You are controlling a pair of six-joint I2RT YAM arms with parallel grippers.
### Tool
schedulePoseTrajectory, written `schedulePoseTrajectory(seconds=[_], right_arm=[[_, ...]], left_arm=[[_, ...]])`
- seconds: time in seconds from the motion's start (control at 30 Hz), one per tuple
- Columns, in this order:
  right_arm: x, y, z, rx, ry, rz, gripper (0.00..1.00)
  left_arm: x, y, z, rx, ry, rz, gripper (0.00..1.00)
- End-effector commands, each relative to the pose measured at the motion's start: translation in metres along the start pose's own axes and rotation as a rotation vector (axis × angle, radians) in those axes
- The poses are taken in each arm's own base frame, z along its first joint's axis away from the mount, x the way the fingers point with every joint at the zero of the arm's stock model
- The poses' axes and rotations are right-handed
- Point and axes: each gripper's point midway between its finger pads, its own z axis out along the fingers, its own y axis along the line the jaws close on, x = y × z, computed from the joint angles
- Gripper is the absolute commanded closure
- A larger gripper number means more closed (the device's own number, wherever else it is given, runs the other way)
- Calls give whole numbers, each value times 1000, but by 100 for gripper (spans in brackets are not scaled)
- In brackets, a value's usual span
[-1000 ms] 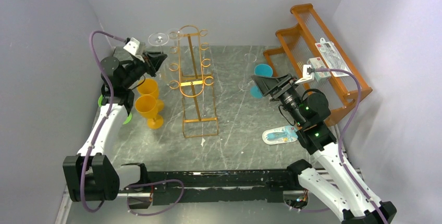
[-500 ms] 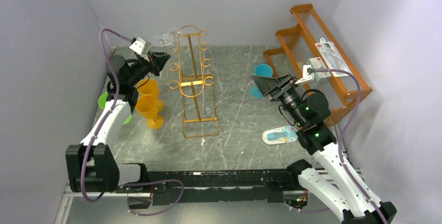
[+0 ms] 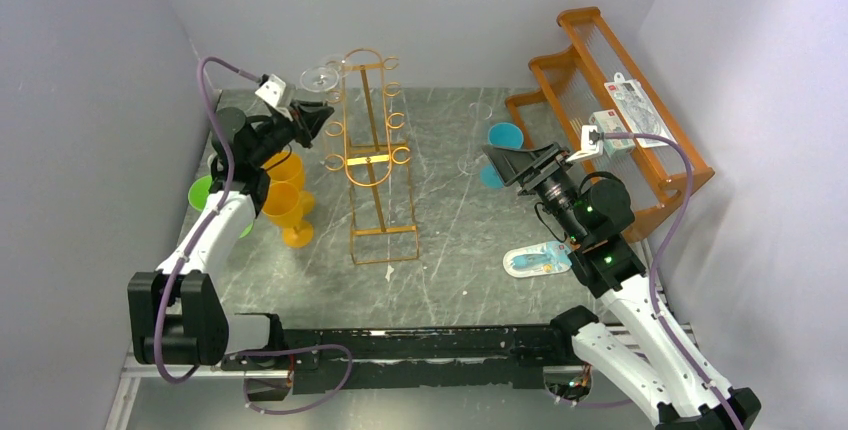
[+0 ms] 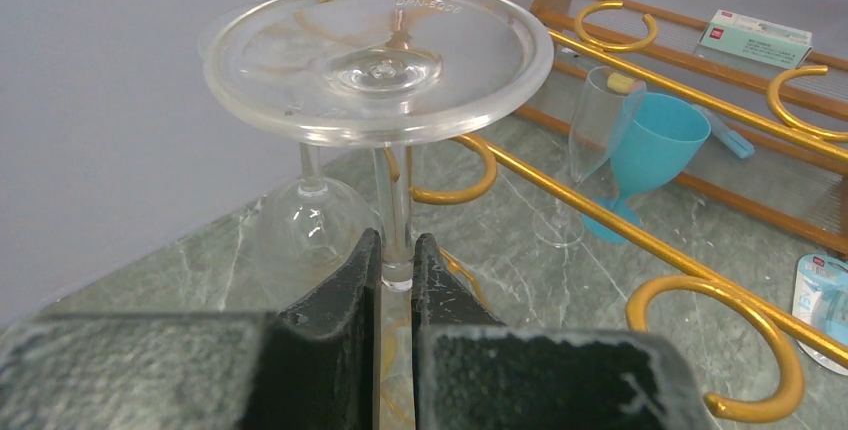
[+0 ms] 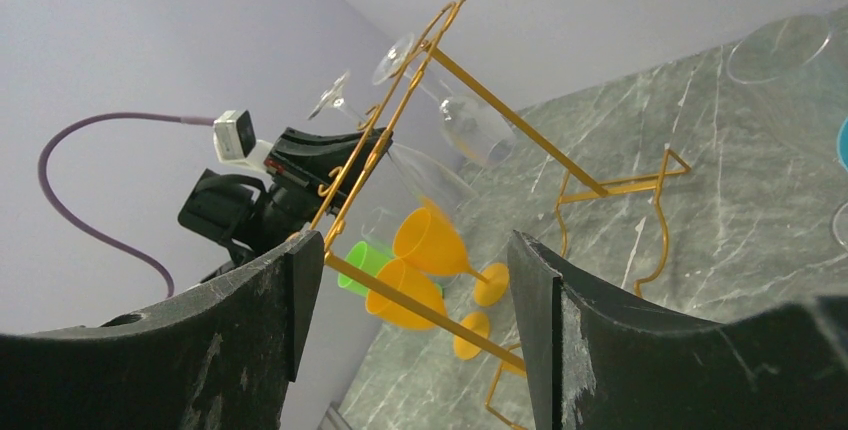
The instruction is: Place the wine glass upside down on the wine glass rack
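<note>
Clear wine glass (image 4: 378, 60), foot up, is pinched by its stem in the left gripper (image 4: 397, 250), plain from that wrist. Overhead, it hangs just beside the wine glass rack (image 3: 368, 159); the right gripper (image 5: 408, 250) gapes.

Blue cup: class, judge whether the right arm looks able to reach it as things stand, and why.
Probably yes. The right gripper is open and hangs well above the height of the blue cup, with nothing seen between them. A clear glass standing close to the cup might get knocked.
</note>
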Motion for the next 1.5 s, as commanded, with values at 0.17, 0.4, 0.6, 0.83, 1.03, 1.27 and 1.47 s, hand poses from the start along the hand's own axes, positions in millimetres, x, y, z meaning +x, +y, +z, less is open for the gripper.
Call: schedulePoseTrajectory(seconds=[0.17,0.4,0.6,0.83,1.03,1.27,1.47], right_arm=[[4,-1,-2,-6,10,11,29],[5,-2,-3,-4,11,11,29],[3,0,-3,-7,7,9,29],[4,-1,-3,-6,10,11,28],[3,0,-3,-5,7,8,29],[3,0,-2,-8,10,10,29],[5,-1,-1,-10,13,12,29]], left_arm=[[-4,-14,0,68,-38,79,95],[1,-18,0,95,-22,95,95],[-1,-3,1,2,-19,89,95],[-8,2,6,-12,-27,71,95],[-8,-8,8,52,-45,83,95],[-1,-15,10,95,-30,91,95],[4,-18,8,96,-25,98,95]])
